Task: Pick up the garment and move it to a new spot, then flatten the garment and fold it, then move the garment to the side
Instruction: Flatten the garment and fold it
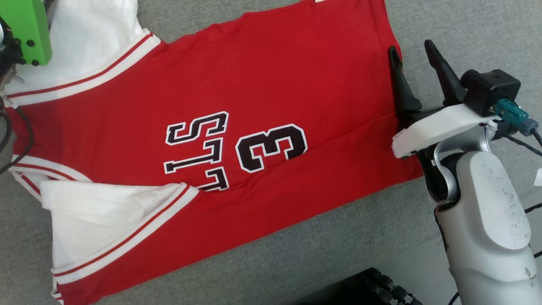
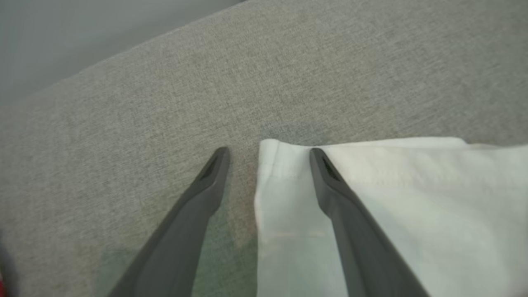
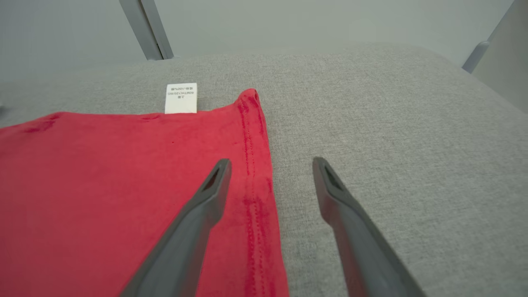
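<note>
**A:** Where is the garment found?

**B:** The garment [image 1: 271, 84], a red jersey with black lettering, is seen spread almost flat on the grey padded surface [image 1: 296, 258]. Its white sleeves are laid toward the robot's left and its hem [image 3: 253, 185] toward the right. The nearer sleeve [image 1: 106, 216] is turned over onto the red body. A care label [image 3: 181, 98] is seen poking out at the far edge.

**A:** How is it expected to handle?

**B:** A soft, light knit is judged, with no stiffness to be relied on. If it is lifted at one point, sagging and bunching are to be expected. The layers are thin, so both may be pinched together.

**A:** Where should hold be taken?

**B:** The stitched hem corner and the far sleeve's edge are suggested. These are doubled and firmer, and the cloth can be kept taut between them.

**A:** And the grippers?

**B:** The right gripper [image 1: 410, 45] is held with its fingers spread wide across the hem, one over red cloth and one over bare surface. The left gripper [image 2: 269, 150] is likewise parted, with one finger over the corner of the far sleeve [image 2: 412, 185]. Nothing is grasped by either. Contact with the cloth cannot be judged.
</note>
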`<state>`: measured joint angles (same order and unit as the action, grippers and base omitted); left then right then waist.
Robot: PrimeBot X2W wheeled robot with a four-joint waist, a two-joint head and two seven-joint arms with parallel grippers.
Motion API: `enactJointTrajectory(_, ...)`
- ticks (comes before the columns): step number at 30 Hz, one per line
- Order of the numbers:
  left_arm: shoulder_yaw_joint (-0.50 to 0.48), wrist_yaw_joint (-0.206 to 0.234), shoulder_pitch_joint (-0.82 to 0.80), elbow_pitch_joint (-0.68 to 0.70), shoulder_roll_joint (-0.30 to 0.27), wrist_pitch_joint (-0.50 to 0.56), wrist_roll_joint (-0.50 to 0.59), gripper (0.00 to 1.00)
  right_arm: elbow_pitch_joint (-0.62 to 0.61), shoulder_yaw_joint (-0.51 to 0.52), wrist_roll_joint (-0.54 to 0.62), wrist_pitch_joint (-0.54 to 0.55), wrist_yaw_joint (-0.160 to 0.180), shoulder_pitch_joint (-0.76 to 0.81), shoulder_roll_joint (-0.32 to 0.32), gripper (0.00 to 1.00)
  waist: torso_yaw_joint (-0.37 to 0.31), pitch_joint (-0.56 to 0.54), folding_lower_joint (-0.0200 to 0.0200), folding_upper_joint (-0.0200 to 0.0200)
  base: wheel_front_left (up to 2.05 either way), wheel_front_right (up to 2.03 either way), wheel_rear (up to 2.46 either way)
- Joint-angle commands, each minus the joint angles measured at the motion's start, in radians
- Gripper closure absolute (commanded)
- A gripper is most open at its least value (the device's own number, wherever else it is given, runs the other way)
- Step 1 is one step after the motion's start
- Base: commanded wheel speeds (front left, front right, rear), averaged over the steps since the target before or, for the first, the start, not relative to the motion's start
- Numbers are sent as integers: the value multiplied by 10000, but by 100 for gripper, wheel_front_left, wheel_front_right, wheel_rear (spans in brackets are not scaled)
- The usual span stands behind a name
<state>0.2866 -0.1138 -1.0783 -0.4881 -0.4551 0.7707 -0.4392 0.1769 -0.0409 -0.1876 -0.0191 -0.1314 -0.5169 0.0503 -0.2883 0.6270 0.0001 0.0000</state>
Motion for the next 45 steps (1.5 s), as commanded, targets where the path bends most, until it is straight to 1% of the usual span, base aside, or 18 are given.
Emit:
enactJointTrajectory(1, 85, -14, 9, -70, -66, 208, -112, 19, 20, 4, 124, 36, 15, -238, 2, 0, -52, 78, -1, 0, 0, 0, 0)
enactJointTrajectory(2, 114, -20, 20, -48, -62, 261, -114, 49, 23, -9, 200, 61, 15, -325, 4, 0, -36, 78, -1, 0, 0, 0, 0)
enactJointTrajectory(5, 214, -37, -10, 82, -44, 339, -152, 91, 64, 0, 541, 299, 15, -662, 5, 0, 92, 48, -1, 0, 0, 0, 0)
enactJointTrajectory(6, 232, -46, -38, 148, -32, 332, -171, 100, 83, -23, 626, 411, 15, -795, 1, 0, 139, 31, -1, 0, 0, 0, 0)
enactJointTrajectory(10, 331, -66, -156, 481, 139, 54, -214, 100, 359, -220, 1069, 1085, 15, -1610, 209, 0, 461, -99, -1, 0, 0, 0, 0)
enactJointTrajectory(12, 449, -77, -184, 585, 345, -80, -303, 100, 683, -308, 1366, 1510, 15, -2058, 532, 0, 727, -186, -1, 0, 0, 0, 0)
enactJointTrajectory(17, 796, -130, 2, 970, 796, -450, -665, 100, 1845, -606, 1587, 2532, 17, -3099, 1277, 0, 1464, -439, -1, 0, 0, 0, 0)
enactJointTrajectory(22, 1150, -150, 239, 1442, 1106, -913, -1038, 100, 3127, -733, 1298, 3441, 15, -3705, 1916, 0, 2099, -677, -1, 0, 0, 0, 0)
enactJointTrajectory(25, 1294, -160, 393, 1584, 1200, -1159, -1238, 100, 3673, -867, 1007, 3755, 15, -3817, 2188, 0, 2367, -824, -1, 0, 0, 0, 0)
enactJointTrajectory(28, 1317, -164, 511, 1690, 1311, -1469, -1442, 100, 4150, -966, 470, 4015, 8, -3883, 2284, 0, 2555, -937, -1, 0, 0, 0, 0)
enactJointTrajectory(29, 1294, -165, 564, 1698, 1339, -1588, -1470, 100, 4308, -982, 244, 4090, 8, -3902, 2318, 14, 2610, -967, -1, 0, 0, 0, 0)
enactJointTrajectory(30, 1265, -165, 625, 1698, 1375, -1687, -1540, 100, 4414, -1009, 122, 4105, 8, -3932, 2373, 51, 2649, -991, -1, 0, 0, 0, 0)
enactJointTrajectory(31, 1223, -165, 693, 1700, 1417, -1786, -1610, 100, 4525, -1043, -10, 4115, 8, -3990, 2441, 67, 2689, -1017, -1, 0, 0, 0, 0)
enactJointTrajectory(32, 1200, -165, 739, 1704, 1426, -1861, -1646, 100, 4595, -1056, -118, 4091, 9, -4027, 2489, 75, 2712, -1034, -1, 0, 0, 0, 0)
enactJointTrajectory(33, 1172, -166, 797, 1719, 1419, -1936, -1683, 100, 4674, -1068, -231, 4039, 9, -4064, 2538, 100, 2735, -1059, -1, 0, 0, 0, 0)
enactJointTrajectory(37, 1111, -149, 1052, 1741, 1389, -2223, -1793, 100, 4887, -1058, -300, 3532, 15, -4180, 2703, 100, 2758, -1210, -1, 0, 0, 0, 0)
enactJointTrajectory(41, 933, -98, 1304, 1770, 1368, -2616, -1924, 100, 5016, -1018, -267, 2822, 15, -4236, 2694, 100, 2696, -1471, -1, 0, 0, 0, 0)
enactJointTrajectory(45, 836, -109, 1794, 2100, 1245, -2922, -2098, 100, 4957, -1139, -398, 2054, 15, -3847, 2732, 100, 2627, -1870, -1, 0, 0, 0, 0)
